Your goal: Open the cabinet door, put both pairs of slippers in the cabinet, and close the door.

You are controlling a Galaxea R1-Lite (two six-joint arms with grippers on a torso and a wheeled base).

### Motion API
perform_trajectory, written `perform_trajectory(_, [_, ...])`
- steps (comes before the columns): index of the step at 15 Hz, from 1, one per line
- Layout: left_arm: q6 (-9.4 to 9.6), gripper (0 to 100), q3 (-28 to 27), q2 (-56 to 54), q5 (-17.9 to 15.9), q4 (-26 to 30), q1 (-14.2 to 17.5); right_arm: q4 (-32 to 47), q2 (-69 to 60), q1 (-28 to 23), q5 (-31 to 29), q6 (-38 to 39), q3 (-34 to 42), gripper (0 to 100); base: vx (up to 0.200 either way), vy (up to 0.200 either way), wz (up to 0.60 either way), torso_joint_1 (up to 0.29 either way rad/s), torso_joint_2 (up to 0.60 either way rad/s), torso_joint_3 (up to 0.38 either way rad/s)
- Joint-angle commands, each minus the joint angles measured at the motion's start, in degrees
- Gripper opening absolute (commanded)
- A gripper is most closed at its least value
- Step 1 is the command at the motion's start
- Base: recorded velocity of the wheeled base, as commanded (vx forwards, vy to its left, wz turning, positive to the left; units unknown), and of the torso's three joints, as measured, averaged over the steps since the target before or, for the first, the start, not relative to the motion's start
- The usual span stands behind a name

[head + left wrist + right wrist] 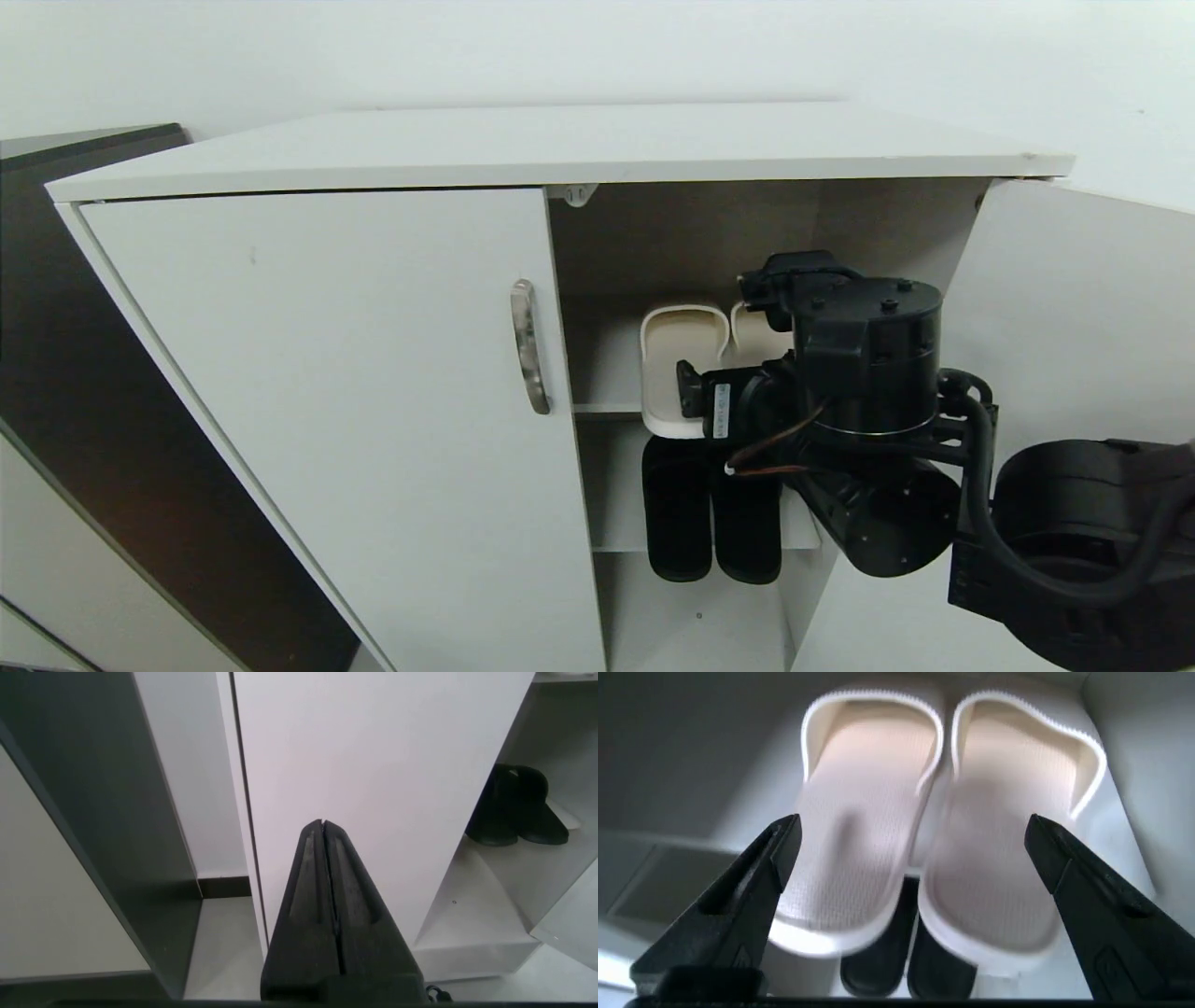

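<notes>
The white cabinet (pixel 560 149) has its left door (pixel 355 411) shut and its right door (pixel 1074 308) swung open. A white pair of slippers (pixel 952 849) lies on the upper shelf, heels hanging past the shelf edge. The black pair (pixel 709 513) lies on the shelf below, also seen in the left wrist view (pixel 519 807). My right gripper (pixel 915 891) is open just in front of the white slippers (pixel 681 364), one finger on each side, holding nothing. My left gripper (pixel 322 835) is shut and empty, low in front of the closed left door.
A metal handle (pixel 528 345) is on the left door. A dark panel (pixel 103 373) leans beside the cabinet on the left. The bottom compartment (pixel 691 616) of the cabinet holds nothing. The right arm covers the right part of the cabinet opening.
</notes>
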Motion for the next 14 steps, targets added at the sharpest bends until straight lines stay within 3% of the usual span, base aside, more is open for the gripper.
perform_trajectory(1, [0.04,0,0.0,0.1,0.1,0.0,0.0,0.0,-0.4,0.5,0.0,0.0,0.7,0,0.0,0.0,0.0,0.0,0.0,0.0])
perform_trajectory(13, [0.13,0,0.0,0.1,0.1,0.0,0.0,-0.1,1.4,0.8,0.0,-0.2,2.7,0,0.0,0.0,0.0,0.0,0.0,0.0])
perform_trajectory(14, [0.13,0,0.0,0.1,0.1,0.0,0.0,-0.1,1.5,0.8,0.0,-0.2,2.7,0,-0.2,0.0,0.0,0.002,0.0,0.002])
